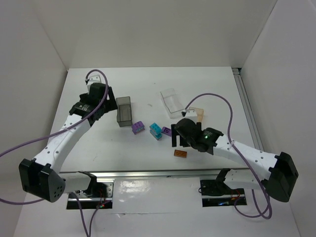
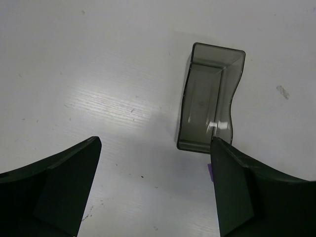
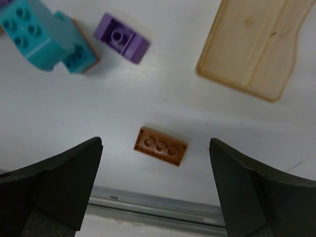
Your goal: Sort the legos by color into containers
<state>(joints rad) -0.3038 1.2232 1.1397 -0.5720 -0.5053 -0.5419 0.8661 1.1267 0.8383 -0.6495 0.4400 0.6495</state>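
The orange-brown plate (image 1: 181, 154) lies flat near the table's front edge. In the right wrist view it (image 3: 160, 146) lies between the fingers of my right gripper (image 3: 155, 144), which is open and empty (image 1: 179, 142) and hovers over it. The cyan brick (image 1: 156, 131) (image 3: 39, 34) sits between two purple bricks (image 1: 138, 128) (image 1: 167, 131); one purple brick shows in the right wrist view (image 3: 121, 38). My left gripper (image 1: 109, 110) (image 2: 155, 143) is open and empty, just left of the smoky grey container (image 1: 123, 111) (image 2: 210, 98), which is empty.
The clear container (image 1: 173, 102) lies at mid-back. The tan container (image 1: 196, 115) (image 3: 254, 47) stands just behind my right wrist. A metal rail (image 1: 158, 174) runs along the front edge, close to the orange plate. A purple sliver (image 2: 209, 172) shows beside my left gripper's right finger.
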